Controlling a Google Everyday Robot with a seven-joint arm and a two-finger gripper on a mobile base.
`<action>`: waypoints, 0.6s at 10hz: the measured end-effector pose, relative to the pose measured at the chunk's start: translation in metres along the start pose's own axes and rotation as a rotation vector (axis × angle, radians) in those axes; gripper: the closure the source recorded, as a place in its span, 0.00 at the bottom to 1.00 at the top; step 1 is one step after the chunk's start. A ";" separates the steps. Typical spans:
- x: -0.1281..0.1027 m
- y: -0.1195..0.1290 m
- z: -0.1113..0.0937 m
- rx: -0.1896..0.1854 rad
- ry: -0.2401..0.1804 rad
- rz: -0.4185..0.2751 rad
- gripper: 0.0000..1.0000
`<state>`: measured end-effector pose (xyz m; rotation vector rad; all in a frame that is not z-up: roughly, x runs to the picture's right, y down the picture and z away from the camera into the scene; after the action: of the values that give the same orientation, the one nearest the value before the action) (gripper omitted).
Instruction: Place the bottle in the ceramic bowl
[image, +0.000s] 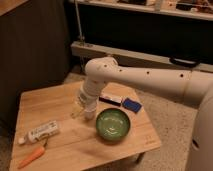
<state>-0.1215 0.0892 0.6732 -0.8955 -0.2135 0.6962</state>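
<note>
I have the gripper (86, 111) hanging well above the middle of the desk (65, 147), at the end of the white arm (145, 80) that reaches in from the right and bends down. Its jaws stand wide apart and the bottle is not in them. They sit right at a translucent cup (78, 107); I cannot tell whether they touch it.

The bottle (44, 131) lies on its side near the desk's front left corner, well apart from the gripper. Its long axis runs roughly left to right, slightly slanted, with the white cap end toward the left edge. An orange carrot (31, 156) lies just in front of it, close to the front edge.

The ceramic bowl (113, 124) sits upright toward the right front of the desk, near the gripper and with nothing in it. Bare wood lies open between bottle and bowl. Behind the bowl, toward the far right edge, lie a blue flat item (131, 105) and a dark-and-white flat item (111, 99).

Count: one bottle, one bowl, one cup, one carrot, two flat items.
</note>
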 end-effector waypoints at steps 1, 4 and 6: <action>-0.001 0.001 0.001 0.009 0.010 -0.027 0.35; -0.029 0.013 0.023 0.076 0.018 -0.155 0.35; -0.057 0.028 0.051 0.088 0.052 -0.396 0.35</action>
<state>-0.2005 0.0974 0.6891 -0.7563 -0.3017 0.3123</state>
